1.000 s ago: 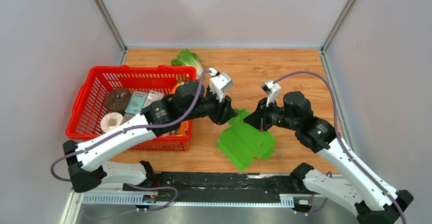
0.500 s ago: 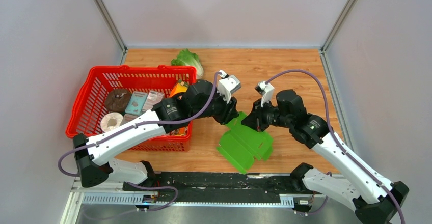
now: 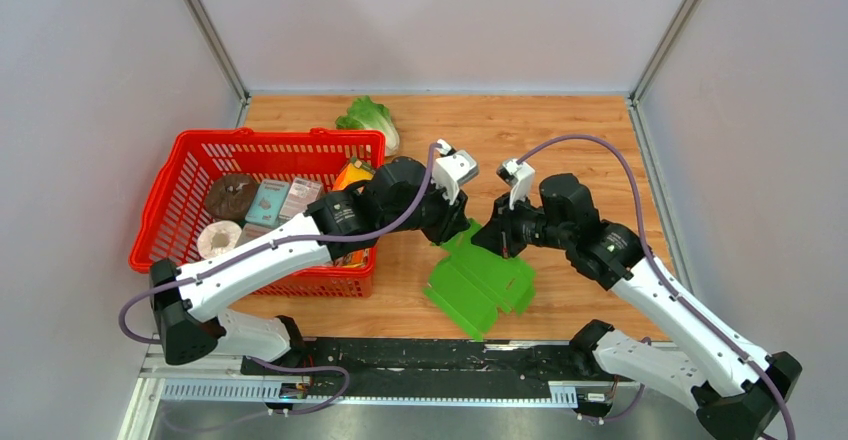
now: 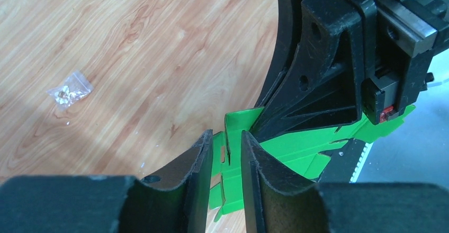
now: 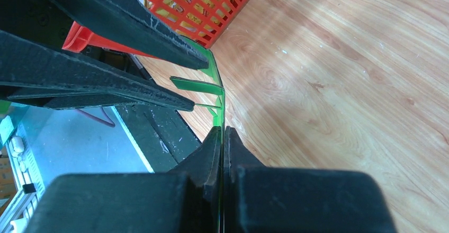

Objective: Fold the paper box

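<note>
Top external shows red basket [image 3: 280, 136] beside paper box [image 3: 480, 282], lettuce [image 3: 368, 118] behind.

I have the left gripper [image 4: 226, 137] low over the paper box [image 4: 296, 148], its two dark fingers [image 4: 201, 159] a narrow gap apart. An upright green flap edge stands in that gap, and I can't tell if either finger touches it. The right gripper [image 4: 259, 124] comes in from the far right, its black tip meeting the same raised flap. Off to the left, a small clear plastic bag [image 4: 69, 89] lies alone on the wooden table [image 4: 159, 42].
</note>
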You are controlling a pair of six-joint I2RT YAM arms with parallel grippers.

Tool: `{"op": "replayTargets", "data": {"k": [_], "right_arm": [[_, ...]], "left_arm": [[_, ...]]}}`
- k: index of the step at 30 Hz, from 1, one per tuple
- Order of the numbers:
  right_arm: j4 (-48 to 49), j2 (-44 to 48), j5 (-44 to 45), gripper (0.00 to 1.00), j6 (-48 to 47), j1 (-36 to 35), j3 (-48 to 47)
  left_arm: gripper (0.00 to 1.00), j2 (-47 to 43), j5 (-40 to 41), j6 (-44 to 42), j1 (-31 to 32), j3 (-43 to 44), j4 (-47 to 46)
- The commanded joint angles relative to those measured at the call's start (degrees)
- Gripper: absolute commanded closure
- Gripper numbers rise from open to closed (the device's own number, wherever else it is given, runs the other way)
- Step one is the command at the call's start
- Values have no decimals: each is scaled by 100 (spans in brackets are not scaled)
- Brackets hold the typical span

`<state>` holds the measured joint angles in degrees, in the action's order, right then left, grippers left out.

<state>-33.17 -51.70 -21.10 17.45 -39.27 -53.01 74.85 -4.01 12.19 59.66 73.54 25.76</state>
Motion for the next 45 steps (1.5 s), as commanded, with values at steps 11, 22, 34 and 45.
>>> {"op": "replayTargets", "data": {"k": [11, 22, 34, 45], "right_arm": [[-626, -138, 1199, 46, 257, -81, -587], [-2730, -921, 2551, 0, 3578, 691, -1783], [-1254, -1227, 1145, 17, 6934, 903, -904], [21, -2010, 836, 39, 8230, 868, -446]], "left_arm": [[100, 311, 1146, -200, 107, -268, -588], [100, 346, 3362, 1205, 116, -1446, -2214], [100, 645, 4101, 1664, 142, -1658, -2813], [100, 583, 4364, 1427, 257, -1966, -3428]]}}
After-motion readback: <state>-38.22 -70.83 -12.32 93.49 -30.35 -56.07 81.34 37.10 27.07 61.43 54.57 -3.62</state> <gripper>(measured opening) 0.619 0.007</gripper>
